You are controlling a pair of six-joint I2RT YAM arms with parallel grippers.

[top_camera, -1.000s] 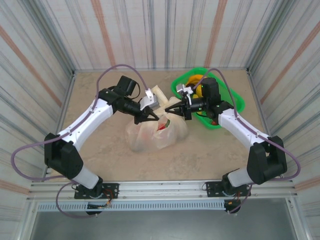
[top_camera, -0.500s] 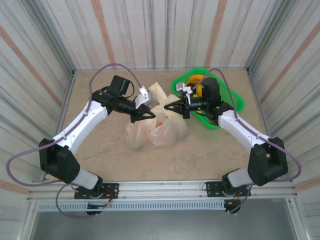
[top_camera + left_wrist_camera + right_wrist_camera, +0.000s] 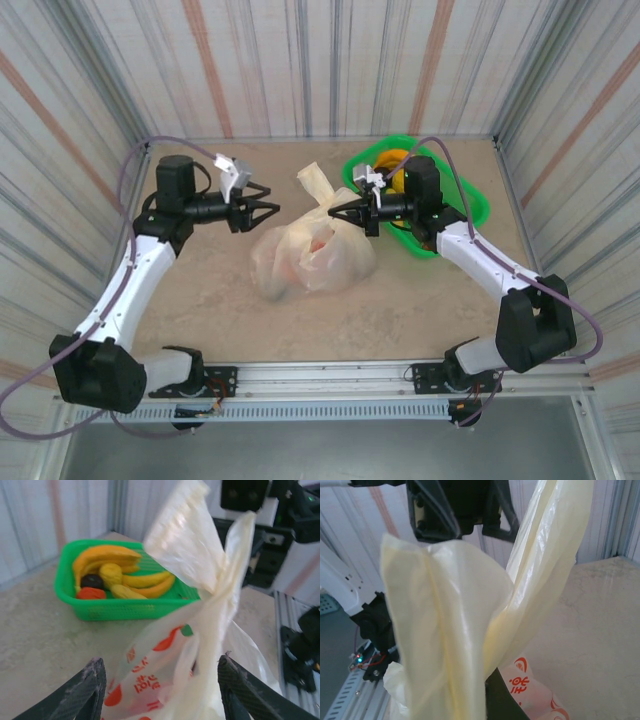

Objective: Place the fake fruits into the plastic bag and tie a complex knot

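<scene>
The plastic bag (image 3: 308, 258) lies mid-table, cream with red prints, and red fruit shows through it. One handle tail (image 3: 314, 183) sticks up free. My right gripper (image 3: 338, 212) is shut on the other handle (image 3: 445, 645), which drapes over its fingers. Both handles meet in a tight bunch (image 3: 219, 587); I cannot tell whether it is a knot. My left gripper (image 3: 266, 213) stands open just left of the plastic bag (image 3: 165, 675), apart from it, with nothing held. More fake fruits, yellow bananas (image 3: 135, 580) and a dark purple piece (image 3: 92, 581), lie in the green basket.
The green basket (image 3: 478, 205) stands at the back right, under my right arm, near the right wall. Its rim (image 3: 125, 611) lies behind the bag in the left wrist view. Striped walls close the table on three sides. Bare tabletop lies in front of the bag.
My left gripper opened, let go of the bag's handle and drew back to the left. The freed handle now stands up. My right gripper kept its hold and barely moved.
</scene>
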